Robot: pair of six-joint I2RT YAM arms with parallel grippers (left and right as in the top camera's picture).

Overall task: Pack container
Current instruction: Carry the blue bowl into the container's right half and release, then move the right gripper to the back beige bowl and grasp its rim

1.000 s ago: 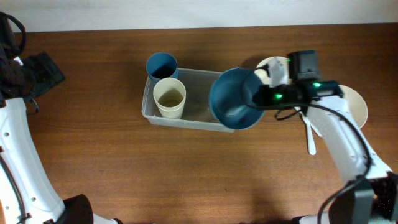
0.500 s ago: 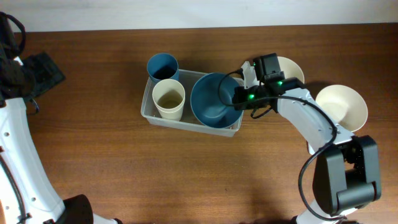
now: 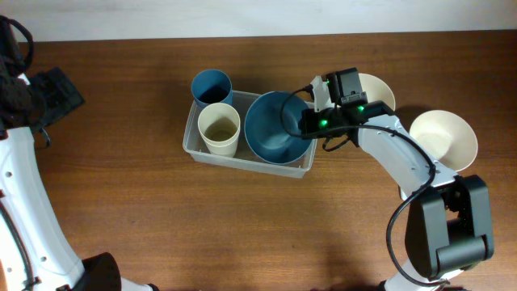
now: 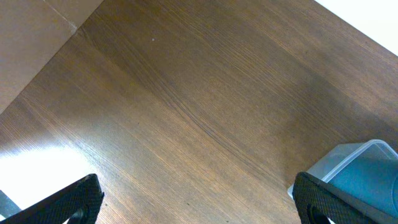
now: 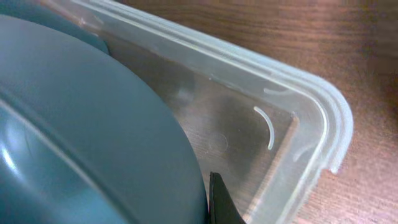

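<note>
Right gripper [image 3: 303,123] is sitting further left than a second ago. The blue bowl [image 3: 275,129], which it was carrying tilted over the right end of the container [image 3: 242,160], is now held mouth-up over the right half, and is barely shifting versus half a second ago. Jaws are pinching fully closed on the bowl's right rim; the wrist view is showing one dark finger [image 5: 221,202] lying against the bowl wall, with the container's rounded corner just beside it

Container is sitting on the wooden table [image 3: 121,202] near the middle, long side running left-right. Cream cup [image 3: 220,129] is standing upright in its left end, just beside the bowl. Blue cup [image 3: 211,85] is standing at the far left corner; can't tell whether it's inside the rim or just behind it

Left gripper [image 4: 196,190] is hanging over bare table at the far left, well apart from the container, jaws spread as wide as they go, gripping nothing

Cream bowl [image 3: 443,139] is sitting right of the right arm, and a second cream bowl [image 3: 378,85] is showing partly behind the right wrist
</note>
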